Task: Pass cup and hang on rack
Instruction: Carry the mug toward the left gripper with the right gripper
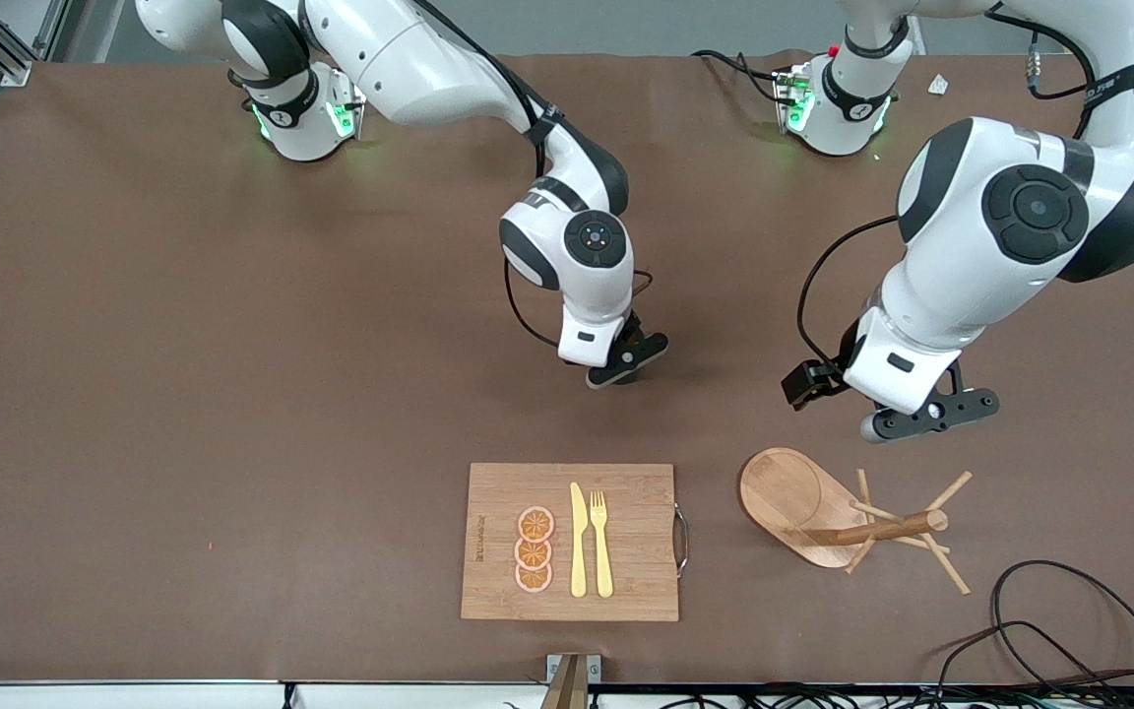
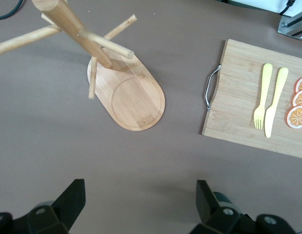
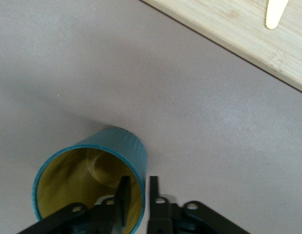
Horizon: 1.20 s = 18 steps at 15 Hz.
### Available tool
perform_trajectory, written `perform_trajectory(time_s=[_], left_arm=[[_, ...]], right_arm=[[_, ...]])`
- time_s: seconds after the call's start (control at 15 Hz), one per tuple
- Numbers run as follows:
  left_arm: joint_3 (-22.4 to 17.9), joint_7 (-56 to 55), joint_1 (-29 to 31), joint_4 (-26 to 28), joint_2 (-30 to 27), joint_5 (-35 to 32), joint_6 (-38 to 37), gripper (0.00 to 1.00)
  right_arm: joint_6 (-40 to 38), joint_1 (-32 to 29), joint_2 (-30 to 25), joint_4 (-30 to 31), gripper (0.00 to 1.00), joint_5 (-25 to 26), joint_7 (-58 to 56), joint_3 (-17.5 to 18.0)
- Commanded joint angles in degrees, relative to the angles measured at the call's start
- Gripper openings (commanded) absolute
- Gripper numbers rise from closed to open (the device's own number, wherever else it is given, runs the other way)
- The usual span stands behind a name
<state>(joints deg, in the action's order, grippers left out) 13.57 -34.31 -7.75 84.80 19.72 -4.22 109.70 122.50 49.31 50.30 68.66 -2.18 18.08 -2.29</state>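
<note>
Overhead, front view — right gripper (image 1: 626,369): low over the table, farther from the camera than the cutting board (image 1: 572,542); the cup is hidden under it.
Front view — left gripper (image 1: 926,414): held in the air over bare table just beside the rack (image 1: 828,512).
Front view — rack: near the left arm's end, beside the cutting board, which carries a knife (image 1: 578,540), a fork (image 1: 601,542) and orange slices (image 1: 534,548).
Left wrist view — left gripper (image 2: 141,207): fingers spread wide, nothing between them; rack (image 2: 126,85) upright on its oval base.
Right wrist view — right gripper (image 3: 137,197): fingers opening, still at a narrow gap astride the rim of the cup (image 3: 99,175), one inside and one outside; grip probably being released, though the pads are partly hidden.
Right wrist view — cup: upright on the table, near the cutting board's edge (image 3: 238,29).
</note>
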Motion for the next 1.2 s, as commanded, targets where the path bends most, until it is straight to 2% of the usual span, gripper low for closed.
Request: perform_trajectory(time_s=[0.0, 0.13, 0.33, 0.47, 0.73, 0.93, 1.13], left_arm=[[0.31, -1.81, -0.24, 0.46, 0.05, -1.40, 1.57, 1.00], [0.40, -2.60, -1.56, 0.46, 0.14, -1.31, 1.30, 1.00], [0.40, -9.52, -4.10, 0.37, 0.23, -1.40, 1.13, 1.00], [0.40, -12.26, -4.72, 0.37, 0.58, -1.40, 1.04, 1.00], [0.31, -21.55, -8.76, 0.11, 1.28, -2.01, 0.86, 1.00], [0.23, -28.86, -13.50, -0.25, 3.30, -5.78, 0.86, 1.00], [0.14, -39.74, -18.94, -2.26, 7.59, -11.14, 0.86, 1.00]], right_arm=[[-0.68, 0.62, 0.24, -1.51, 1.00, 0.68, 0.90, -0.52], [-1.03, -0.17, -1.34, -1.42, 1.00, -0.37, 0.73, -0.35], [-3.48, -2.28, -3.36, -1.42, 1.00, -1.95, 0.64, -0.17], [-7.60, -4.29, -7.74, 0.06, 1.00, -2.04, 0.73, -0.70], [-15.26, -14.65, -12.32, 0.60, 1.00, -2.04, 0.64, -0.88], [-25.71, -19.24, -16.97, 0.86, 1.00, -1.43, -2.00, -0.96], [-26.96, -19.86, -22.59, 6.46, 1.00, 0.15, -2.26, -4.47]])
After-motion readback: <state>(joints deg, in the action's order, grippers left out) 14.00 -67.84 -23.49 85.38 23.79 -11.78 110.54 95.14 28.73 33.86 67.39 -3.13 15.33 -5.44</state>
